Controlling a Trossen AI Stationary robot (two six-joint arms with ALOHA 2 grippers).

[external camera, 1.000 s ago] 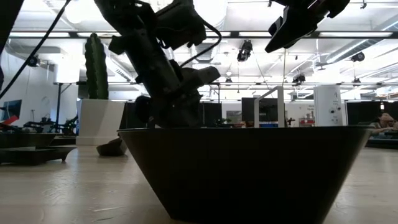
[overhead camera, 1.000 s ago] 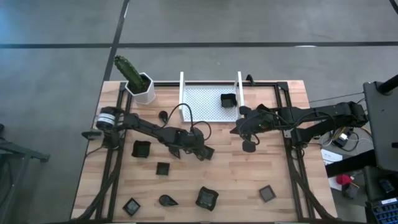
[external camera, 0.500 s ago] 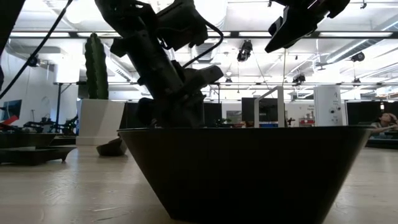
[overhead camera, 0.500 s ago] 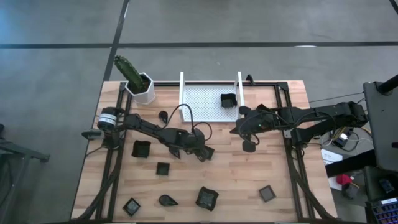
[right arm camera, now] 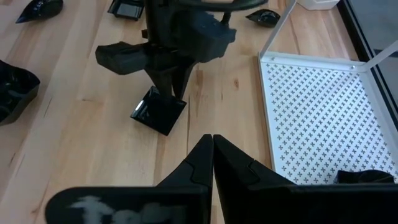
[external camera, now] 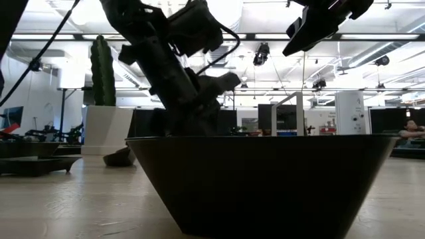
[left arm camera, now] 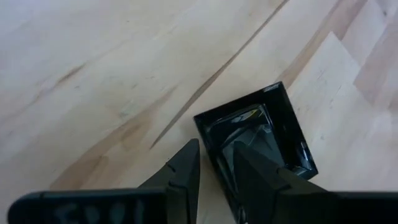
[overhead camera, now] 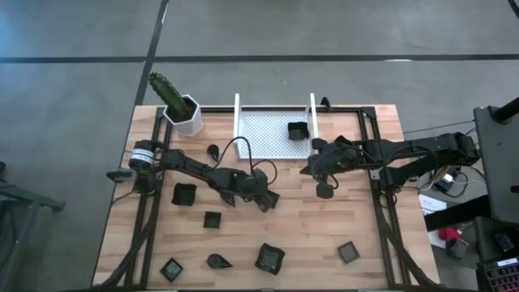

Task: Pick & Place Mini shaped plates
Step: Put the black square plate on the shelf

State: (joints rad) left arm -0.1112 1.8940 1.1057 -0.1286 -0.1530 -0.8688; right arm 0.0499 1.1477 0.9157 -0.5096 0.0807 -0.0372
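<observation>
- Left tool [left arm camera: 214,168] is down at a small square plate [left arm camera: 255,146] near the middle of the bench [overhead camera: 308,231]; its two dark fingers straddle one raised rim of that plate, one outside on the wood and one inside the dish; the gap between them is narrow, and whether they press the rim cannot be told; the plate sits on the bench, just in front of the white tray [overhead camera: 263,134].
- Right tool [right arm camera: 212,149] hangs above the bench beside the tray's right wall; its tapered black fingers are pressed together with nothing between them.
- That square plate is glossy black-green, with upright thin walls and sharp corners, and reflects light on its floor.
- Bench top is pale wooden planks with visible grain and darker streaks, framed by black rails.
- Tray is white, flat-floored and perforated with a regular pattern of small holes, with tall upright side walls; one dark square plate [overhead camera: 298,130] rests inside at its right end.
- Other mini plates lie scattered: a square one [overhead camera: 185,194] on the left, a smaller square [overhead camera: 212,219] near it, a teardrop plate [overhead camera: 217,261] and a larger crumpled-edged dish [overhead camera: 270,258] along the front, a square [overhead camera: 348,252] front right.
- White pot with a green cactus [overhead camera: 180,104] stands at the back left corner.
</observation>
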